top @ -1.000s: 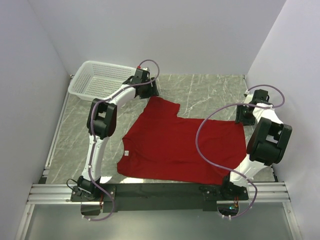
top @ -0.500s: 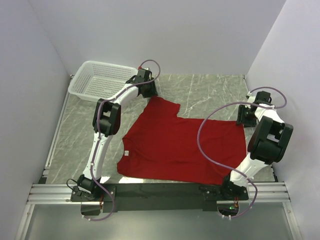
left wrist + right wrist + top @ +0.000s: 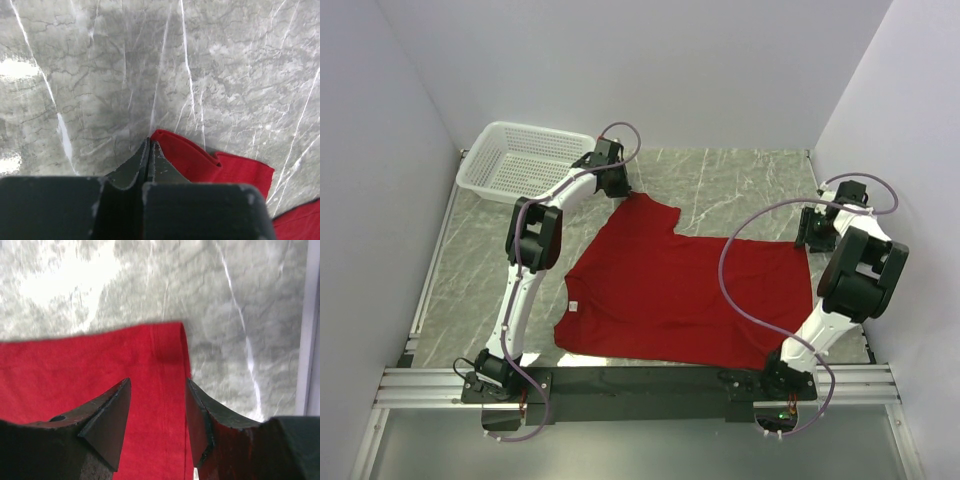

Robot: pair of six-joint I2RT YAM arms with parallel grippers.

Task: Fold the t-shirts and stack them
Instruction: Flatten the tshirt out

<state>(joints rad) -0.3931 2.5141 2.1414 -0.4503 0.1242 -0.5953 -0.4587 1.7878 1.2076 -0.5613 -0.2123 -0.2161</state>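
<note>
Red t-shirt (image 3: pixel 685 290) lay spread flat mid-tabletop (image 3: pixel 740 185), unfolded, with no stack in sight. Left pincer (image 3: pixel 149 142) sat at the shirt's far-left corner with its fingers pressed together. Cloth edge was right at the tips, but I couldn't confirm a pinch. Right pincer (image 3: pixel 158 381) was spread wide over the far-right corner, holding nothing. Looked like corner pickup ahead of the first fold. Next move probably called for the right to drop and close on the hem, then both corners lifting together.

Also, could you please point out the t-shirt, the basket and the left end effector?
t-shirt (image 3: pixel 680 295), top external view, chest.
basket (image 3: pixel 480 158), top external view, left wall.
left end effector (image 3: pixel 150 146), left wrist view, fingertips.
</note>
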